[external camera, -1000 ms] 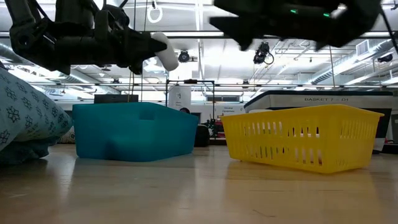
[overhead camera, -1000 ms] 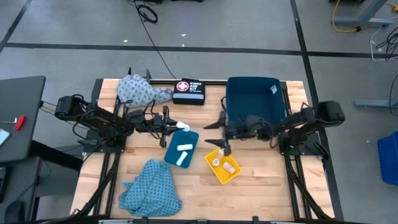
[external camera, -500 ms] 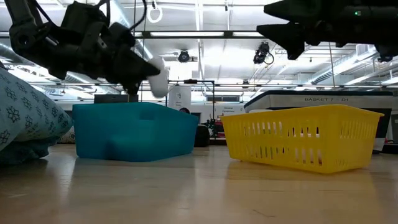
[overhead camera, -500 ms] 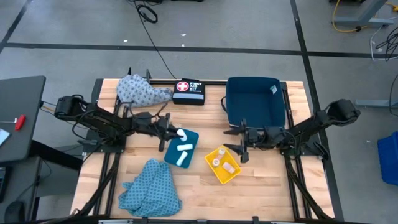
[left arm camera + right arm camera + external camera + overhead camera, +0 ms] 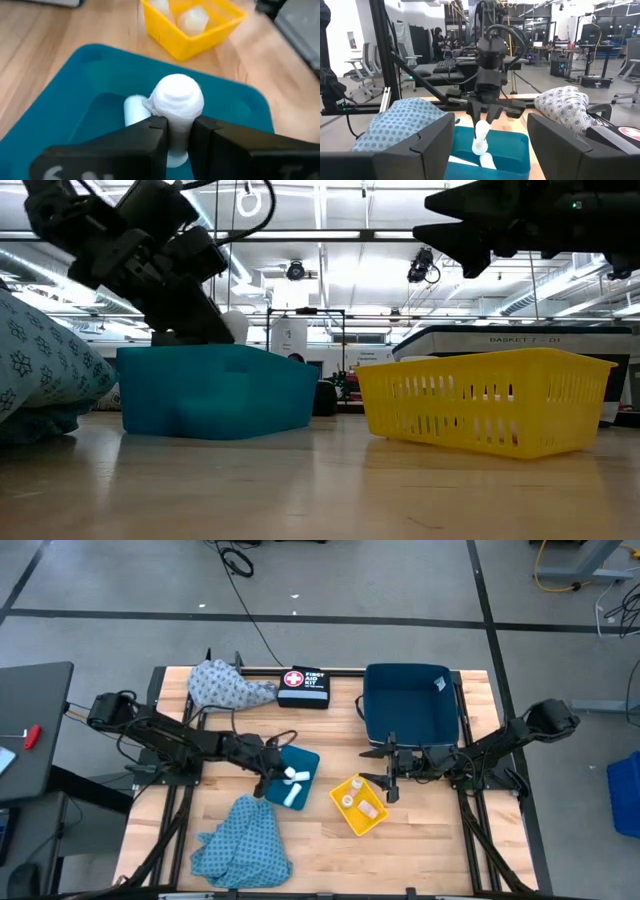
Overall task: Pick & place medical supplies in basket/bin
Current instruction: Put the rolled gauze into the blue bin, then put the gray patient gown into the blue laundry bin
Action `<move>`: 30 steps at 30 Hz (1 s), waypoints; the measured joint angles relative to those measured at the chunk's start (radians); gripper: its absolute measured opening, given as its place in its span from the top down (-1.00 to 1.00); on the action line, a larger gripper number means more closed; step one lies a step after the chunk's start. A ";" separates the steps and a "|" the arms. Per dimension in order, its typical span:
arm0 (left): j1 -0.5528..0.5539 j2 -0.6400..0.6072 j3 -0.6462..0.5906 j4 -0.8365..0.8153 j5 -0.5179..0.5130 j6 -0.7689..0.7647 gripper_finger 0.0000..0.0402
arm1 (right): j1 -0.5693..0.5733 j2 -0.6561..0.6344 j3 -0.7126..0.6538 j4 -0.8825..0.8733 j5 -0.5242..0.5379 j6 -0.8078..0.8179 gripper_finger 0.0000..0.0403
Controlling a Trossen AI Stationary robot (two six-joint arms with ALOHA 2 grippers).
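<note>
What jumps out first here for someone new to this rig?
The left gripper, jaws shut on a white roll, held over the teal bin at mid-table, where more rolls already lie. To its right sits the yellow basket with pale vials inside, with the open right gripper hovering empty next to it. Light-blue patterned cloths lie at the near-left and far-left of the table.

We see a black first aid pouch (image 5: 303,687) at the table's (image 5: 420,840) far edge, beyond the left end effector (image 5: 283,775). A large dark blue bin (image 5: 410,700) sits just behind the right end effector (image 5: 388,768).
</note>
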 joint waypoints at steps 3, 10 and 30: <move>-0.001 0.000 0.058 -0.147 -0.002 0.010 0.79 | 0.000 0.000 0.000 -0.008 0.000 0.001 -0.28; 0.000 0.000 0.110 -0.282 -0.002 0.016 0.35 | 0.000 0.000 0.000 -0.024 0.000 0.001 -0.28; 0.000 0.000 0.110 -0.005 -0.051 0.113 -0.28 | 0.000 0.000 0.001 -0.089 0.009 0.029 -0.28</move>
